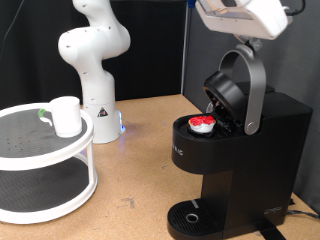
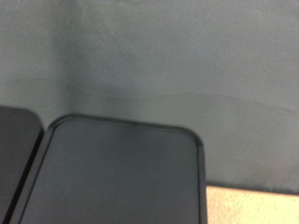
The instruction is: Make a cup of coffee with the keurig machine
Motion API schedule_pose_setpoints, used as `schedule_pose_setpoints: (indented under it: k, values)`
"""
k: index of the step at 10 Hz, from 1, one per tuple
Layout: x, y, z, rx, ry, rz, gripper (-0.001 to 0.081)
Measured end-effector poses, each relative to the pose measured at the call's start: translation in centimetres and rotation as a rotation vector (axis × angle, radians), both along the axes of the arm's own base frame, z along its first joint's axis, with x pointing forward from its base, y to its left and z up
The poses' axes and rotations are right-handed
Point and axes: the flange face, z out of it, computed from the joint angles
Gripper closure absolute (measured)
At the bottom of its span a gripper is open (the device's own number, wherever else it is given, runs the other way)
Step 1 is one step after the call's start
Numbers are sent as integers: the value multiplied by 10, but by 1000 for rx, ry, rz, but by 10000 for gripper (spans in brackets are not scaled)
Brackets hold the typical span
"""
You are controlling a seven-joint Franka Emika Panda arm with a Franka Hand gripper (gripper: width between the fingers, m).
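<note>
Pod loaded, lid up, cup not yet at the machine.

The gripper point(image 1: 245, 15) hangs at the upper right of the exterior view, above the keurig machine point(image 1: 240, 150); its fingers are at the top of the raised lid handle, but I cannot tell whether they are spread or closed, and the wrist view shows only a dark flat top and grey backdrop. Below it, the lid handle point(image 1: 250, 85) stands raised and a red-and-white pod point(image 1: 202, 124) sits in the open chamber. The drip tray point(image 1: 190, 217) at the base is bare. The cup point(image 1: 66, 115) waits at far left on the round white shelf point(image 1: 50, 160), well apart from the machine. Closing, placing and brewing look undone.
</note>
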Motion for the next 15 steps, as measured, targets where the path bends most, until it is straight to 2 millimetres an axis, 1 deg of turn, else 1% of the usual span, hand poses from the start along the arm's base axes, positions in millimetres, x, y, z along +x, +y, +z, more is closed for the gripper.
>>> schedule_pose_setpoints:
  k: [3,7,9,12,13,15]
  values:
    - [-1,-37,-1,-49,28,-6,803]
    - [-2,-74,-16,-123,50,-13,803]
    - [-4,-88,-24,-175,51,4,803]
    - [-5,-98,-33,-203,54,7,803]
    - [-6,-102,-39,-216,57,2,803]
    - [-11,-116,-63,-259,74,-18,803]
